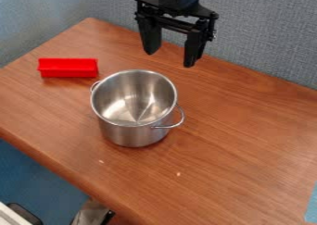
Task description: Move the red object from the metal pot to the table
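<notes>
The red object, an elongated brick-shaped block, lies flat on the bench, near the far left corner of the wooden top. It sits outside the metal pot, up and to the left of it, with a strip of bare wood between the two. The pot stands upright near the middle of the bench; its brushed interior shows nothing inside. One small side handle is visible on its right flank. The claw hangs above the bench beyond the pot, pointing downward. Its two dark fingers stand spread wide apart, with nothing between them. It touches neither pot nor block.
</notes>
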### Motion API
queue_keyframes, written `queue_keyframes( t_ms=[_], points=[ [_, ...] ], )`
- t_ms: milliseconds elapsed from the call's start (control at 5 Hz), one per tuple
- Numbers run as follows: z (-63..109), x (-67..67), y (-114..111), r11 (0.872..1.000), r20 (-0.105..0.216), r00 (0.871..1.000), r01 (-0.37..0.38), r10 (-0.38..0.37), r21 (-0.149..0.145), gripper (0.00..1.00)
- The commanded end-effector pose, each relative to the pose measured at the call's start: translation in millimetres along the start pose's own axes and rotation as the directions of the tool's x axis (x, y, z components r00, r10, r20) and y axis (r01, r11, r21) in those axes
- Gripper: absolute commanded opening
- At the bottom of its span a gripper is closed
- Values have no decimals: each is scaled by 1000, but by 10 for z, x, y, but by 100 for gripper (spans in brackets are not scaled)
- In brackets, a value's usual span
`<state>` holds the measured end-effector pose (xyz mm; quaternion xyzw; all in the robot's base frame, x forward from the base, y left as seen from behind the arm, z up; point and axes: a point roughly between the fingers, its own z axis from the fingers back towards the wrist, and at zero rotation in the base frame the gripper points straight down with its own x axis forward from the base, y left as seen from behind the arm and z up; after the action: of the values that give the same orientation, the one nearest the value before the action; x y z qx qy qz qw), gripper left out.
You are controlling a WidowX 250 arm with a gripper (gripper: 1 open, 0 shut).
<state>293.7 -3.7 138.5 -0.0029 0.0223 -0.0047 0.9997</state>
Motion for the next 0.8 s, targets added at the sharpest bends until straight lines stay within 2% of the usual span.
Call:
queue_keyframes(
  t_ms=[0, 200, 400, 600],
  points=[
    [-178, -7, -52, 1000, -32, 999, -5, 6, 27, 100],
    [-133, 5, 115, 991, -19, 991, 131, -130, 23, 100],
    [-94, -26, 330, 965, -1, 965, 261, -261, 33, 100],
    [95, -5, 611, 963, -43, 965, 261, -259, 62, 100]
  ],
)
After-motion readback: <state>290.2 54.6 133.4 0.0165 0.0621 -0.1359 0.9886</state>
